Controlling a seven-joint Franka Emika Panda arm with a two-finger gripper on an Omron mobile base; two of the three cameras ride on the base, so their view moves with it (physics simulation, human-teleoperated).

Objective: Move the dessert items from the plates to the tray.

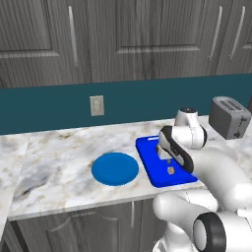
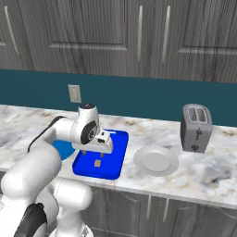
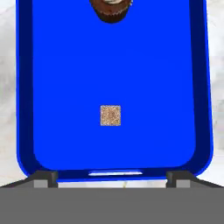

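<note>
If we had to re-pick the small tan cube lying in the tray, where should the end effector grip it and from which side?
Come straight down from above. The tan cube lies flat on the tray floor, away from the rim, so a low side approach would likely meet the rim. Pinch two opposite vertical faces; its square outline gives parallel sides. The open end effector hangs above the tray.

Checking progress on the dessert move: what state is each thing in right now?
End effector: open, above the tray, holding nothing.
Tray: holds two desserts.
Tan cube: lying free in the tray.
Brown cupcake: at the tray's far end.
Blue plate: bare.
White plate: bare.
</note>
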